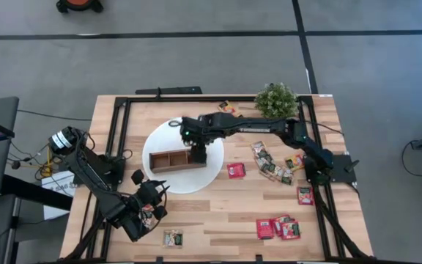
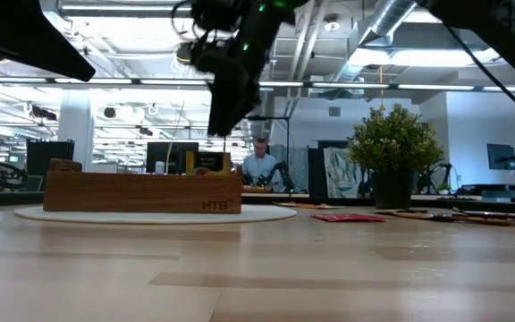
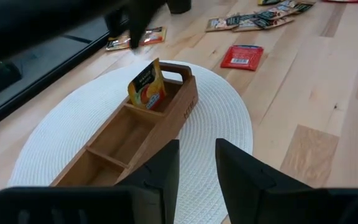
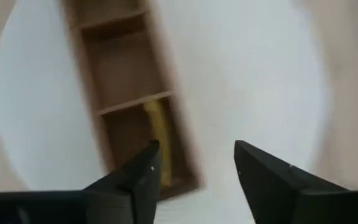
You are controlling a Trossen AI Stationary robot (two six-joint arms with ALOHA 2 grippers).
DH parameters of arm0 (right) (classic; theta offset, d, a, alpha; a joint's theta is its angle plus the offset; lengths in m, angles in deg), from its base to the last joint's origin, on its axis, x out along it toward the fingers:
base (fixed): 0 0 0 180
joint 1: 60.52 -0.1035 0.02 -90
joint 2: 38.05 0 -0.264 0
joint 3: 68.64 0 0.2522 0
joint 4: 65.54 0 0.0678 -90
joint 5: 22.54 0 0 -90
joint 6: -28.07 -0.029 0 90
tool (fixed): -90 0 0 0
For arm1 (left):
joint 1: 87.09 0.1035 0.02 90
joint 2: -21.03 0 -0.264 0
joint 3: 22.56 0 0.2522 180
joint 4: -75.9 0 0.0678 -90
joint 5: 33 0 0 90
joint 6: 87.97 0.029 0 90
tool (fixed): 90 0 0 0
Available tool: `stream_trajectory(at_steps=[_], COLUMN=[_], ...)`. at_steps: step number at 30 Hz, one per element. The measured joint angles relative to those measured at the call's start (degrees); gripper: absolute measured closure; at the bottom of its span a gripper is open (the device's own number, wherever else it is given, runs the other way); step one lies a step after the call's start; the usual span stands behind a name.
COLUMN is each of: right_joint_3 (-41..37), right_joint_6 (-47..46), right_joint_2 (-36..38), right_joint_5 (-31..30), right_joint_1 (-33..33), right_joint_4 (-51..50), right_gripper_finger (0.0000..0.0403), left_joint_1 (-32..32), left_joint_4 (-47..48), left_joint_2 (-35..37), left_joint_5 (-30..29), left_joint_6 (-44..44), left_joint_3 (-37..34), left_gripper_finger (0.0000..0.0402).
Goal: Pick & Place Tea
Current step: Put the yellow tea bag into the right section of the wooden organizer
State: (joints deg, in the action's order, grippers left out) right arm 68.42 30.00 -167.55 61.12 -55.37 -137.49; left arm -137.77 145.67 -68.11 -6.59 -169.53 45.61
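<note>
An orange-yellow tea sachet (image 3: 146, 87) stands on edge in the end compartment of the brown wooden tray (image 3: 166, 127), its top above the tray's wall (image 2: 206, 163). The tray lies on the white disc (image 1: 209, 172). My right gripper (image 4: 197, 149) hangs open just above that compartment (image 1: 196, 155), with the sachet (image 4: 157, 134) below it and nothing between its fingers. My left gripper (image 3: 197, 152) waits near the table's front left (image 1: 149, 205), pointing at the tray, nearly closed and empty. More sachets, red (image 1: 236, 170) and white-and-green (image 1: 269, 165), lie flat to the right.
A small green potted plant (image 1: 275, 100) stands at the far edge, right of the disc. Loose sachets lie at the front right (image 1: 277, 228), and one at the front left (image 1: 172, 237). Black frame rails (image 1: 116, 132) border the table. A person (image 2: 259, 165) sits in the room beyond.
</note>
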Motion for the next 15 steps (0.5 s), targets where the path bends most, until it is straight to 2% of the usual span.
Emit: stream_trajectory(at_steps=[3,5,8,12,15], right_joint_3=[0.1,-0.5,-3.2,-6.7,-7.0], right_joint_6=[-1.0,0.2,4.5,7.3,5.9], right_joint_2=[3.2,5.4,7.7,6.0,2.6], right_joint_5=[-7.0,-8.6,-0.6,11.9,12.8], right_joint_1=[-0.7,-1.9,-3.9,-6.2,-6.3], right_joint_4=[-1.1,-0.7,3.6,8.1,9.4], right_gripper_finger=[0.0201,0.0204,0.0214,0.0245,0.0292], left_joint_1=[0.0,0.0,0.0,0.0,0.0], left_joint_4=[0.0,0.0,0.0,0.0,-0.2], left_joint_2=[0.0,0.0,0.0,0.0,0.0], left_joint_5=[1.0,1.8,2.1,2.1,2.0], left_joint_6=[0.0,0.0,0.0,0.0,0.0], left_joint_3=[0.0,0.0,0.0,0.0,0.0], left_gripper_finger=[0.0305,0.0305,0.0305,0.0305,0.0305])
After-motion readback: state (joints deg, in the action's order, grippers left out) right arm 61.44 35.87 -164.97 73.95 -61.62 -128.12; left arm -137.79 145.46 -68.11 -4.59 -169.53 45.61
